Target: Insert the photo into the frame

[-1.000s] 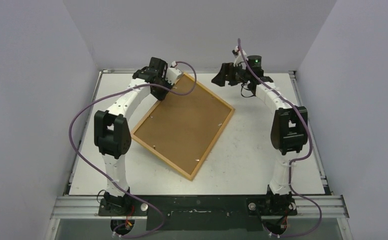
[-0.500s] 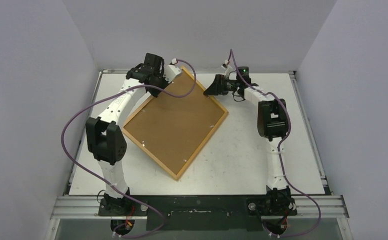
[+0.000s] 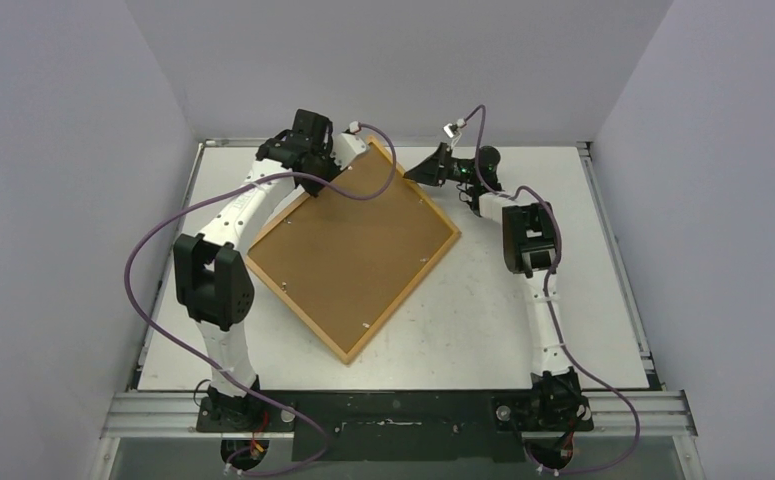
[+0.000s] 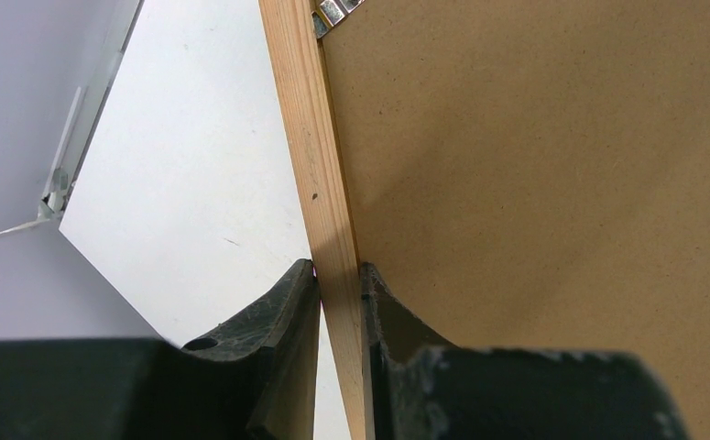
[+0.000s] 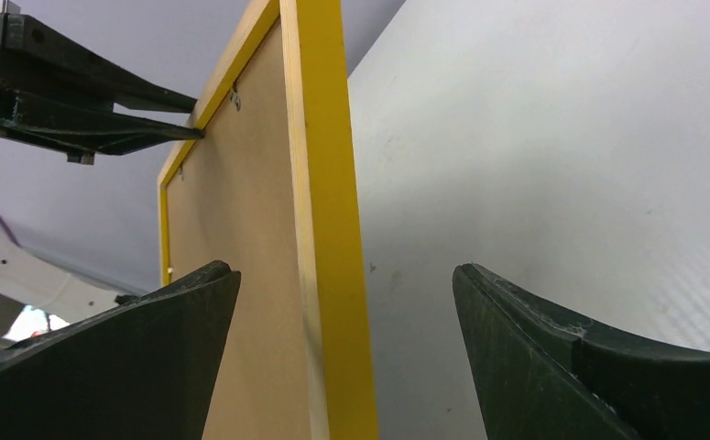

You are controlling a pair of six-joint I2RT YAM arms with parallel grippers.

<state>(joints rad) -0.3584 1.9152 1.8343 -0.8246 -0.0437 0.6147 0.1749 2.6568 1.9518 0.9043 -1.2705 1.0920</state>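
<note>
On the left rail of the frame, my left gripper pinches the pale wood, just beside the brown backing panel. The frame is tilted up over the table. At the frame's far right edge, the right gripper is spread wide around the yellow rim without touching it. I see no photo. If the thin pinch slips, the frame may swing and fall.

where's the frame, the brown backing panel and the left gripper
frame [image 4: 322,183], left wrist view, on its pale wood rail
backing panel [image 3: 358,245], top view, middle of the brown board
left gripper [image 4: 338,273], left wrist view, midway between its fingertips
</note>
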